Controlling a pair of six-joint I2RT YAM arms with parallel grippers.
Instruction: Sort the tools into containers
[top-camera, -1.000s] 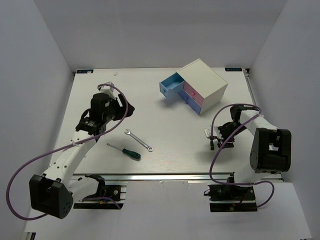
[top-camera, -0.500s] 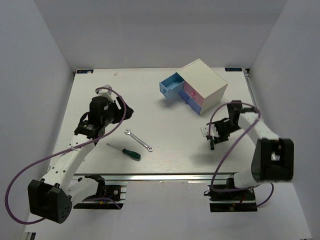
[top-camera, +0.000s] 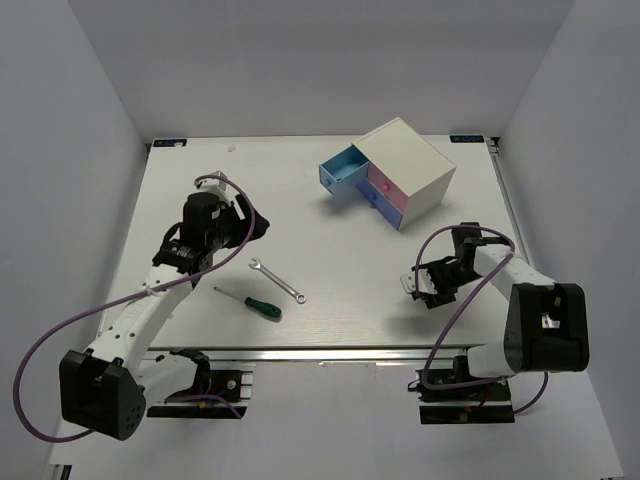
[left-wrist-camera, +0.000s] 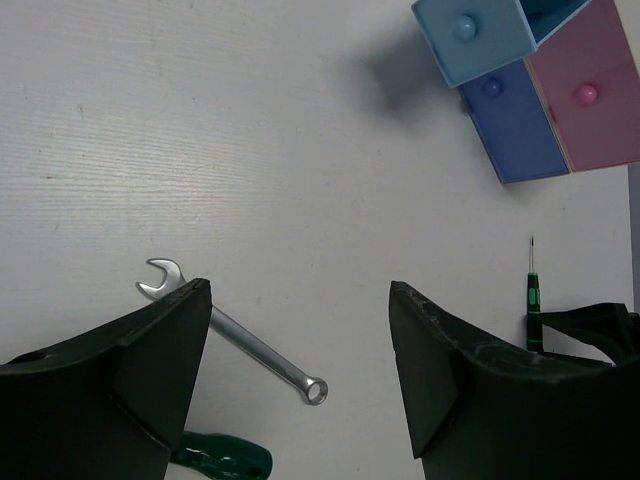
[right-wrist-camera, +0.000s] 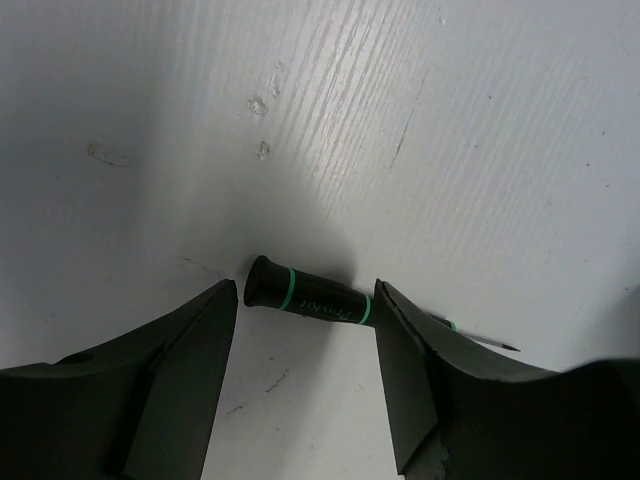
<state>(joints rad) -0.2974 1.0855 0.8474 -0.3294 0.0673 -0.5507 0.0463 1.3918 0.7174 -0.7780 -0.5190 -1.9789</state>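
Our right gripper (right-wrist-camera: 305, 295), the nearer one, stood released and empty; the mini screwdriver (right-wrist-camera: 320, 302) lay between its fingers, long axis spanning the gap.

The top external camera hangs above and behind the arm bases, looking down and forward from far enough off to take in the whole tabletop (top-camera: 330, 230), all four edges included. The left wrist camera looks down past the open left gripper (left-wrist-camera: 298, 300) toward the tabletop's middle from a middling height. It shares with the top view the wrench (left-wrist-camera: 240, 340), the pulled-out light blue drawer (left-wrist-camera: 470, 35) and the pink drawer (left-wrist-camera: 585, 95). The right wrist camera sits very near the tabletop by its right edge, facing down through the right gripper (right-wrist-camera: 306, 290). The dark mini screwdriver (right-wrist-camera: 310, 297) it frames also shows at the right side of the left wrist view.
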